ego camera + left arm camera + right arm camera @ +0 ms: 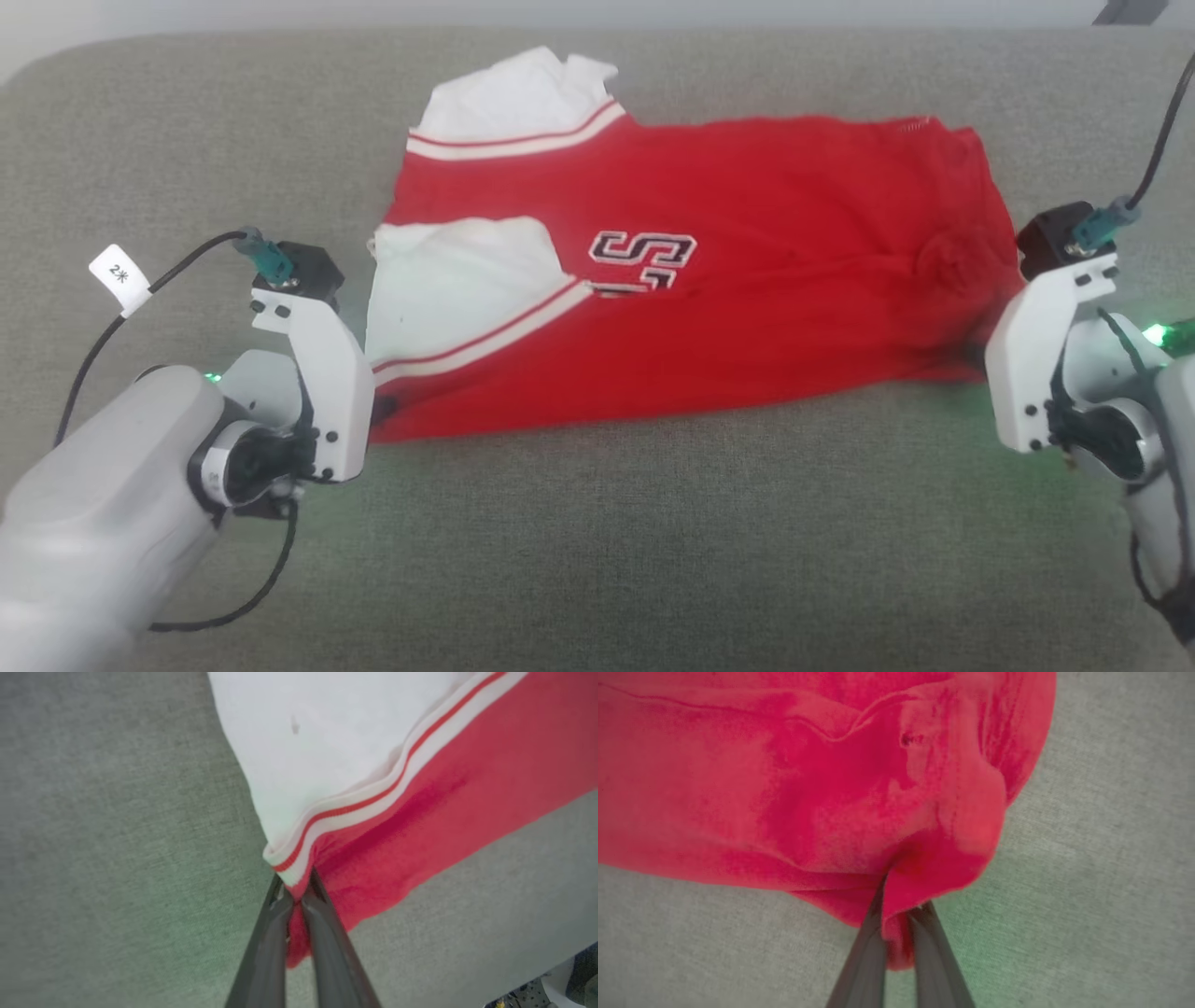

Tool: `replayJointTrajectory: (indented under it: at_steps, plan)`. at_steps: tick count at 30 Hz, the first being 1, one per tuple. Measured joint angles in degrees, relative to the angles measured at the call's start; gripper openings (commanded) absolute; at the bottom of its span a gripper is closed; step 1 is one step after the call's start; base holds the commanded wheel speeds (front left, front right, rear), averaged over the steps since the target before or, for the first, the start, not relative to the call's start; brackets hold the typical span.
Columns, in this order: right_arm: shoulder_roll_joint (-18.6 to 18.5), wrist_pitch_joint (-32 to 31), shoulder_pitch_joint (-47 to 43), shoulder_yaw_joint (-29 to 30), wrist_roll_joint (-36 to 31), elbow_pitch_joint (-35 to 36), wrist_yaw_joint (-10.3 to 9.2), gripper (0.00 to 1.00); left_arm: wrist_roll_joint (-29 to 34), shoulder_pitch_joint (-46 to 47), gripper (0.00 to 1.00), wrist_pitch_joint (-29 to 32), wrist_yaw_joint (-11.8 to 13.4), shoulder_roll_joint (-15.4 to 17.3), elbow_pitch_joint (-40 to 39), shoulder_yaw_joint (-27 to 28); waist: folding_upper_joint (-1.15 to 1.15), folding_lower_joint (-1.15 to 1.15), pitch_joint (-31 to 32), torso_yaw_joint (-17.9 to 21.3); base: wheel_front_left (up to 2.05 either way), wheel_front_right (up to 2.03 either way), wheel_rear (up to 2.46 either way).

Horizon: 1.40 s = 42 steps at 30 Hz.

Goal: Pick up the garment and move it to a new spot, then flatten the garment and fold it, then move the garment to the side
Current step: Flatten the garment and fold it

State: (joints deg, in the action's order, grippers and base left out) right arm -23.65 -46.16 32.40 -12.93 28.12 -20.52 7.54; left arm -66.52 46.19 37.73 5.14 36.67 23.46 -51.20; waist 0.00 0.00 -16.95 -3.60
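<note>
Two grippers are clamped on the small red jersey-style shirt with white sleeves (pixel 747 280), one at each end of its near edge. The left gripper (pixel 295 887) has its two dark fingers pressed almost together. A corner of red cloth is nipped between them just where the white-and-red striped armhole trim (pixel 359 805) ends, and a little tongue of red fabric shows in the narrow gap lower down the fingers. The right gripper (pixel 903 895) is likewise closed on the shirt, its fingers pinching a bunched fold of plain red cloth at the hem corner, with puckers running up from the pinch.

In the head view the shirt lies sideways on the grey woven cushion (pixel 597 560), sleeve end toward the robot's left and hem toward its right. Part of the black-and-white lettering (pixel 642 257) shows on the red front. One white sleeve (pixel 457 280) lies over the red body; the other sleeve (pixel 513 93) sticks out at the far edge.
</note>
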Motion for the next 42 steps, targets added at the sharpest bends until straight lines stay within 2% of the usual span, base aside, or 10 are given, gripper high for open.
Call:
replayJointTrajectory:
  at_steps: [13,19,23,24,25,26,27,28,29,42]
  plan:
    - [-7.92,-5.91,-9.46,-2.32,7.45,10.77,0.0,0.0,-0.47,-7.08,0.0,4.41,8.58,7.57,-16.88,-1.24,0.0,0.0,2.17,-0.35,0.0,0.0,0.0]
    - [-8.5,-6.21,-14.92,-0.42,9.07,13.51,0.0,0.0,-0.42,-11.13,0.0,4.5,11.27,9.37,-21.86,-2.44,0.0,0.0,2.15,-0.14,0.0,0.0,0.0]
    - [-6.95,-4.89,-15.86,0.25,8.5,13.22,-0.01,0.03,-0.62,-12.15,0.41,3.44,11.23,8.76,-20.8,-2.54,0.0,0.0,2.11,0.24,0.0,0.0,0.0]
    - [-6.67,-4.55,-15.85,0.2,8.17,13.0,-0.02,0.03,-0.62,-12.14,0.41,3.05,10.85,8.35,-19.89,-2.5,0.0,0.0,2.05,0.35,0.0,0.0,0.0]
    - [-6.44,-4.16,-15.8,0.12,7.99,12.71,-0.02,0.14,-0.48,-12.14,0.61,2.55,10.29,7.93,-19.12,-2.59,0.0,0.0,2.0,0.46,0.0,0.0,0.0]
    - [-6.05,-3.89,-15.66,0.02,7.92,12.39,-0.02,0.31,-0.54,-12.14,1.0,2.11,9.89,7.51,-18.06,-2.5,0.0,0.0,1.98,0.59,0.0,0.0,0.0]
    - [-5.7,-3.5,-15.61,-0.07,7.64,12.12,-0.04,0.47,-0.82,-12.14,1.0,1.89,9.61,7.04,-17.16,-2.27,0.0,0.0,2.0,0.73,0.0,0.0,0.0]
    - [-5.37,-3.21,-15.36,-0.32,7.53,11.74,-0.07,0.81,-1.09,-12.13,1.0,1.64,9.15,6.57,-16.31,-2.2,0.0,0.0,2.05,0.9,0.0,0.0,0.0]
    - [-5.08,-3.19,-15.04,-0.53,7.57,11.45,-0.07,1.0,-1.08,-12.11,1.0,1.57,8.93,6.26,-15.73,-2.27,0.0,0.0,2.12,1.08,0.0,0.0,0.0]
    - [-4.92,4.36,-14.45,2.18,7.4,16.94,-0.05,1.0,0.92,-5.81,1.0,3.57,10.49,12.62,-22.32,0.88,0.0,0.0,4.36,4.12,0.0,0.0,0.0]
